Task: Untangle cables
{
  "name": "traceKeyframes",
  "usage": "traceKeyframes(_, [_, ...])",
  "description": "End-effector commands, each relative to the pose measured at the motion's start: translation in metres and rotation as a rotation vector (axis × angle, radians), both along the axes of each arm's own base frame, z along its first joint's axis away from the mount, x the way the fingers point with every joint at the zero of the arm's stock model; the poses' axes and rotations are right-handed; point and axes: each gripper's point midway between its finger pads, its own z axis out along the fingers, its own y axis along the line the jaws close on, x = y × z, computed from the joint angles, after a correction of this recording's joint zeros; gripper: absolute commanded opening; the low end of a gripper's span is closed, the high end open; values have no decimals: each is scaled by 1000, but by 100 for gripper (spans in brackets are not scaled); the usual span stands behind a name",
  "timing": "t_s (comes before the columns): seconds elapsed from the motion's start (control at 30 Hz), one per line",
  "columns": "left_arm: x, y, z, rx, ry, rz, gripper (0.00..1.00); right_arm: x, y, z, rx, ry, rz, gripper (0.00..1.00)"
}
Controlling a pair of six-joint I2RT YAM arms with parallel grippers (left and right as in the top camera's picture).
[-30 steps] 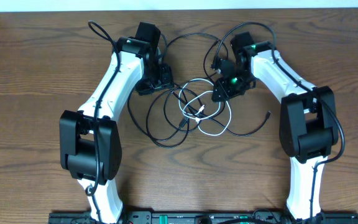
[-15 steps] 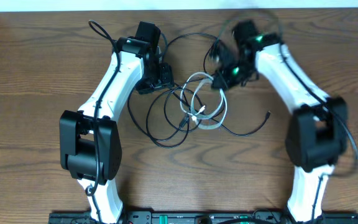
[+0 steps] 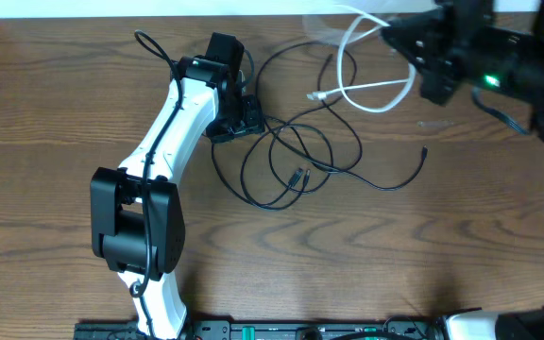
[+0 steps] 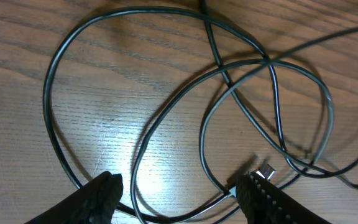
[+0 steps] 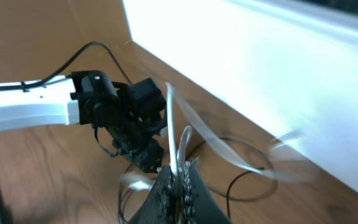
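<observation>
The white cable [image 3: 366,88] hangs looped near the far edge of the worktop [image 3: 45,142], clamped between the closed right fingers [image 5: 191,193]; its upper part is motion-blurred. The black cables [image 3: 302,177] lie coiled mid-worktop beneath the left fingers [image 4: 98,193], which stand parted and empty.

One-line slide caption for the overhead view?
Right gripper shut on the white cable at the far side; open left gripper over the looped black cables.
</observation>
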Motion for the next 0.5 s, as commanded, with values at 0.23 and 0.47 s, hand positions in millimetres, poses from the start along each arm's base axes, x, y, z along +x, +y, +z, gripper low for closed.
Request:
traceKeyframes(0.23, [-1, 0, 10, -5, -23, -9, 64, 83, -88, -52, -62, 142, -424, 1])
traceKeyframes(0.47, [-1, 0, 10, -4, -23, -9, 64, 158, -159, -109, -84, 208, -595, 1])
